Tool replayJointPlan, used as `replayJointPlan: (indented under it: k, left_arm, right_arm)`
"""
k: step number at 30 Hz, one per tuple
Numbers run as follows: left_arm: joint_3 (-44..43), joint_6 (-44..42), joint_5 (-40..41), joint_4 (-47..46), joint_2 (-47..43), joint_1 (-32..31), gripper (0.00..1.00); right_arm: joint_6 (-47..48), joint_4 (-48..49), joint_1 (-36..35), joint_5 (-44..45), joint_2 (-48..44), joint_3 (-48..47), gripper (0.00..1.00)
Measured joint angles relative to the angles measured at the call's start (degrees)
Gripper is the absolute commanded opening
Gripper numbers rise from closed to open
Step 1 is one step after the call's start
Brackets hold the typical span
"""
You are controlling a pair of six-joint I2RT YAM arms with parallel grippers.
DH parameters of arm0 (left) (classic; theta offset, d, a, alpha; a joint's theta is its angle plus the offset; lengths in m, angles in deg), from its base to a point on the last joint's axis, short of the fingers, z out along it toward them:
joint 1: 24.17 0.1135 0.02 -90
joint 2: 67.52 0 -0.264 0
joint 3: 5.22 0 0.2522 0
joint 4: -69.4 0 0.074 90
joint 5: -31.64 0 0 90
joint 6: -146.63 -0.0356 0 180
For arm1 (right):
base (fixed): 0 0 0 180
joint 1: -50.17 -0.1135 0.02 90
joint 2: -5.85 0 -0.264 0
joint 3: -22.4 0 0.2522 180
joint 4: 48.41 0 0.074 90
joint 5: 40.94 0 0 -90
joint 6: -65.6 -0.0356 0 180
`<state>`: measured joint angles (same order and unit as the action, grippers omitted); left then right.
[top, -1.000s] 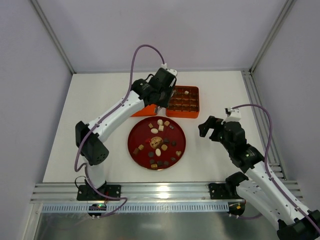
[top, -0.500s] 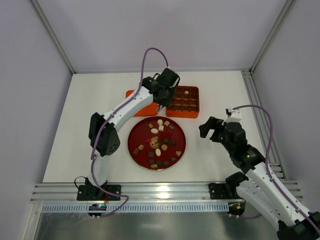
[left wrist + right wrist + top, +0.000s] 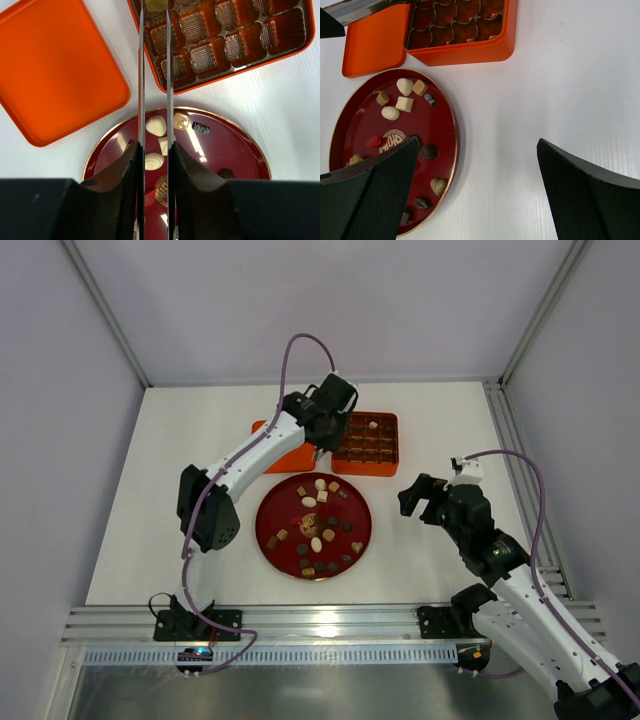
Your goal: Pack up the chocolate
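White table [image 3: 430,430] carries 3 things directly: round dark-red plate [image 3: 285,502] approx. mid-table, square orange box [image 3: 365,470] just beyond plate's far-right edge, & flat orange lid [image 3: 55,70] just beyond plate's far-left edge.

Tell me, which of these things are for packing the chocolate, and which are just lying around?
For the job: chocolates on the red plate; orange box; left gripper, seemingly pinching one of the chocolates.
Just lying about: orange lid beside the box; right gripper, open, holding nothing.
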<state>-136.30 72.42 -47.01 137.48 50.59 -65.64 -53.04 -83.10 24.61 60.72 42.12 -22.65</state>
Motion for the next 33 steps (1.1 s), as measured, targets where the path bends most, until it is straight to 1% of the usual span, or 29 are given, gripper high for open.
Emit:
replayJointPlan:
  k: [7, 8, 17, 30, 33]
  left_arm:
    - [-0.02, -0.22, 0.02, 0.02, 0.44, 0.00, 0.31]
    - [-0.09, -0.24, 0.02, 0.07, 0.46, 0.00, 0.34]
    - [-1.70, -1.11, 0.22, 0.52, 0.68, 0.00, 0.37]
    - [-2.19, -1.38, 0.98, 1.62, 0.59, 0.00, 0.37]
    - [0.57, -1.20, 0.15, 1.46, -1.46, 0.00, 0.37]
  right_arm:
    - [0.00, -0.13, 0.00, 0.00, 0.00, 0.00, 1.00]
    - [0.00, -0.13, 0.00, 0.00, 0.00, 0.00, 1.00]
    - [0.00, -0.13, 0.00, 0.00, 0.00, 0.00, 1.00]
    - [-0.02, -0.11, 0.00, -0.02, -0.02, 0.00, 1.00]
    - [-0.02, -0.11, 0.00, 0.00, 0.00, 0.00, 1.00]
